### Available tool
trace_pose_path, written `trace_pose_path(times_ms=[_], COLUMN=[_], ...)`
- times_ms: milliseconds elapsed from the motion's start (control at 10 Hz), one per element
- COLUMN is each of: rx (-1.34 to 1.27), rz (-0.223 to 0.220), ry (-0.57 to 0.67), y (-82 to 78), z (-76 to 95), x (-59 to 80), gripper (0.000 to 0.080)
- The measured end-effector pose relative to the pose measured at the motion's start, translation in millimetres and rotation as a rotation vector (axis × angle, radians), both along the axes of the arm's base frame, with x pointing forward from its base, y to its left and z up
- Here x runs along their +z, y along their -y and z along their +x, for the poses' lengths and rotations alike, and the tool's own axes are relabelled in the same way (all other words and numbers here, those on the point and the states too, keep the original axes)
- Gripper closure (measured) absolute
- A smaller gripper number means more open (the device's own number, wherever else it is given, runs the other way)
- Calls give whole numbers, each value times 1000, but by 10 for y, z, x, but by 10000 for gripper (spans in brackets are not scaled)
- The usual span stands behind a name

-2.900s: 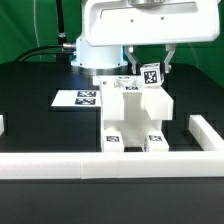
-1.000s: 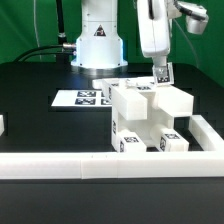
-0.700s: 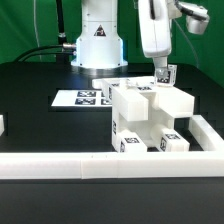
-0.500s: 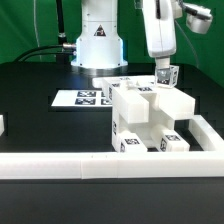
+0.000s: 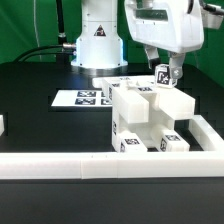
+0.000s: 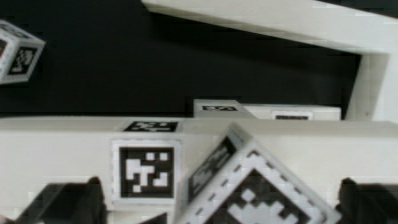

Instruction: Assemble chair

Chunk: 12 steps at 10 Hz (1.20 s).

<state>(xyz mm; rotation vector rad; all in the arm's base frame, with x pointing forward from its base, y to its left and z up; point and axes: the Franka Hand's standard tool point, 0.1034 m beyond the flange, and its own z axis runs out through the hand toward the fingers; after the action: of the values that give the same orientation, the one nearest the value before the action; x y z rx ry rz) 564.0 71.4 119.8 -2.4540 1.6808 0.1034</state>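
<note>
The chair [image 5: 143, 118] is a cluster of white blocky pieces with small tags, standing at the middle right of the table against the front rail. A small tagged post [image 5: 160, 76] sticks up from its far right top. My gripper [image 5: 163, 70] hangs straight over that post, with its fingers apart on either side of it. In the wrist view the post's tagged faces [image 6: 267, 190] fill the space between the dark fingers [image 6: 68, 202], with a gap on the left side only. My gripper [image 6: 217, 205] is open and holds nothing.
The marker board [image 5: 79, 98] lies flat on the black table, to the exterior view's left of the chair. A low white border rail [image 5: 70, 166] runs along the front and turns up the right side [image 5: 206, 130]. The robot base [image 5: 98, 40] stands behind.
The gripper was shut on the tagged post a second ago; it has opened and let go. The hand has turned about its axis. The post stays on the chair.
</note>
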Motion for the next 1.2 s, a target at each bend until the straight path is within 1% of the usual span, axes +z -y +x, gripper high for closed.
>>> trace_pose_path(times_ms=[200,300,700,900,1000,1200], rx=[304,406,670,974,1047,1178], rz=[-34,-47,-58,-90,-91,-91], ry=[36,48,87,91,92,111], y=[-11,-24,-3,-32,-47,-25], z=[27,42,41,44,39,42], x=[8,7,-1,-9,-15,-16], gripper=[150,150,150,150,150,150])
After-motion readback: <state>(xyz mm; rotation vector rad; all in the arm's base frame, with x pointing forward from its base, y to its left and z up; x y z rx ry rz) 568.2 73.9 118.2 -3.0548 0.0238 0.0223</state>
